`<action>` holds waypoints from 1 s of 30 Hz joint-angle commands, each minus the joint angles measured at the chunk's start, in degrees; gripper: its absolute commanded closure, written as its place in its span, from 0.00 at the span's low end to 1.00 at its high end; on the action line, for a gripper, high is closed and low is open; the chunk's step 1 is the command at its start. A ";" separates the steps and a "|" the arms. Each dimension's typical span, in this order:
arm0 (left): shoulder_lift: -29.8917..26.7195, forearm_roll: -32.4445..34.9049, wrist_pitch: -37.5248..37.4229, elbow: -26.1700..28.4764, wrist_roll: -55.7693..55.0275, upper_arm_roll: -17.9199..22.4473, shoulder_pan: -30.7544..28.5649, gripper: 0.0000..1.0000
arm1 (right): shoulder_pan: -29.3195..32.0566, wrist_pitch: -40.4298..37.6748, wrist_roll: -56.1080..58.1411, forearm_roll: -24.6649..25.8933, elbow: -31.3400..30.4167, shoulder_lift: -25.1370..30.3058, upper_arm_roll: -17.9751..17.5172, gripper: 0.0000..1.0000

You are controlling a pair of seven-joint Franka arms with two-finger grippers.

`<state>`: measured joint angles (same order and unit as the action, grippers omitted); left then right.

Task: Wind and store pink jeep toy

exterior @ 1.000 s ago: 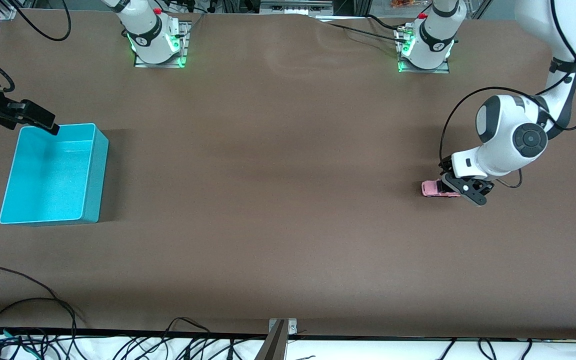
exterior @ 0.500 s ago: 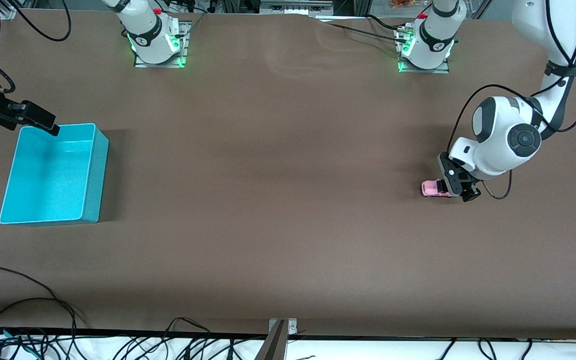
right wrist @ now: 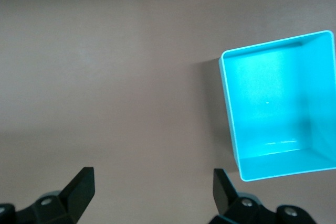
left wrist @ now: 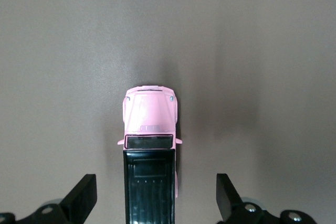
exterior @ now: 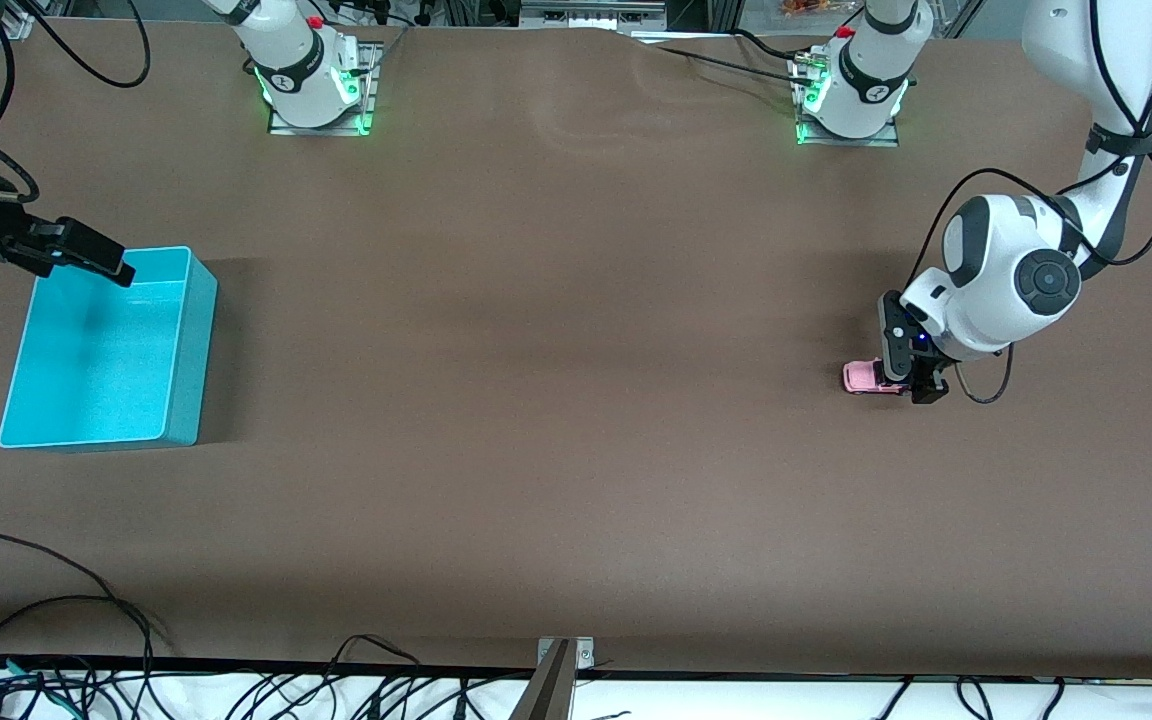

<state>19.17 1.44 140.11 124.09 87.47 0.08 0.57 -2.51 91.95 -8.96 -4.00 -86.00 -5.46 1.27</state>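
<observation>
Pink jeep toy (left wrist: 149,145) half-hidden under open left tool (left wrist: 156,198).

The tabletop (exterior: 556,400) is covered in a matt brown sheet that looks like paper or thin cloth, with a faint wrinkle near the arms' bases. The pink jeep toy (left wrist: 149,129) looks like smooth moulded plastic with a soft sheen; its roof panel is glossy black. The turquoise bin (exterior: 191,340) seems to be smooth plastic, its inner walls throwing back light. The arms' shells (exterior: 1011,275) are glossy white with black joints. Each tool's fingers (left wrist: 79,198) are matt black.
</observation>
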 commanded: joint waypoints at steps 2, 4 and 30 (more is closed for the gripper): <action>1.57 -3.64 1.65 -0.16 2.71 -0.25 -1.36 0.00 | -0.13 0.34 -0.62 -1.18 0.13 0.10 -0.13 0.00; 2.45 -3.90 1.65 -0.34 2.71 -0.25 -1.63 0.00 | -0.04 0.34 -0.62 -0.92 0.04 0.10 -0.13 0.00; 4.39 -3.91 2.27 -0.78 3.41 -0.25 -1.71 0.05 | -0.92 0.16 -0.53 -0.66 -0.04 0.10 -0.13 0.00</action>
<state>22.37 -0.94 141.82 124.04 88.19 0.06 -0.77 -2.98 91.95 -8.96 -4.29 -86.04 -5.54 1.19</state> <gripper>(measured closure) 0.004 0.000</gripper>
